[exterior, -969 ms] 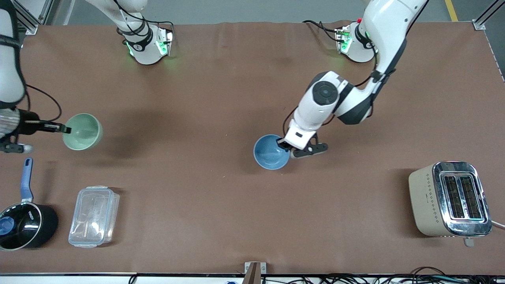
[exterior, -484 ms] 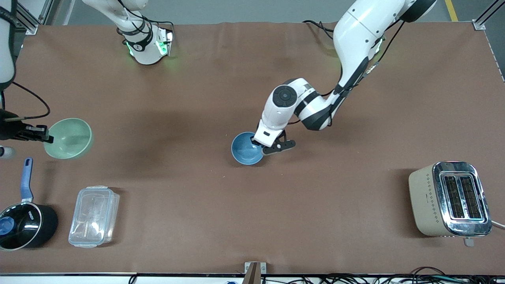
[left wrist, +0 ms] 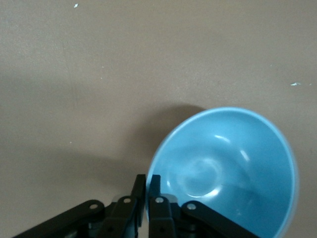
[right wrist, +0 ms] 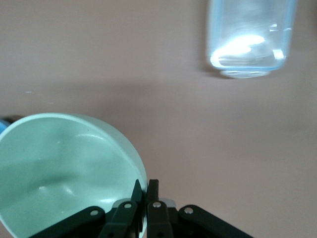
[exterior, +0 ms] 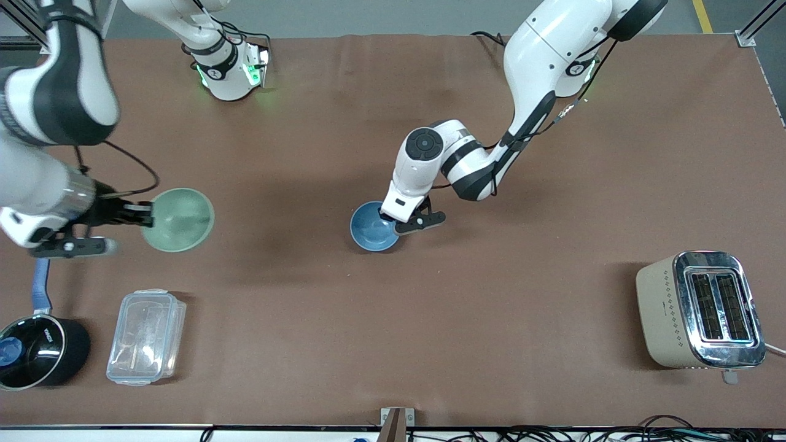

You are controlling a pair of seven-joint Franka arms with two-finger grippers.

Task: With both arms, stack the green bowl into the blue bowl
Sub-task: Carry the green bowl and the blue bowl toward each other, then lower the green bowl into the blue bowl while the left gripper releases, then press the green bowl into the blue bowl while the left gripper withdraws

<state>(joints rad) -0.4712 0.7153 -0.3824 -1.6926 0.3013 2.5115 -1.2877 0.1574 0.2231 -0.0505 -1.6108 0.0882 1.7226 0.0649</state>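
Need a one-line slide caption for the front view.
Left gripper holds blue bowl mid-table; right gripper holds green bowl.

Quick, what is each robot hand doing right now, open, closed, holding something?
Left gripper: closed on the rim of the blue bowl.
Right gripper: closed on the rim of the green bowl.

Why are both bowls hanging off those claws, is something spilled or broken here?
Nothing is spilled or damaged. The right gripper pinches the rim of the green bowl, held tilted above the table. The left gripper pinches the rim of the blue bowl. Both bowls look empty and whole.
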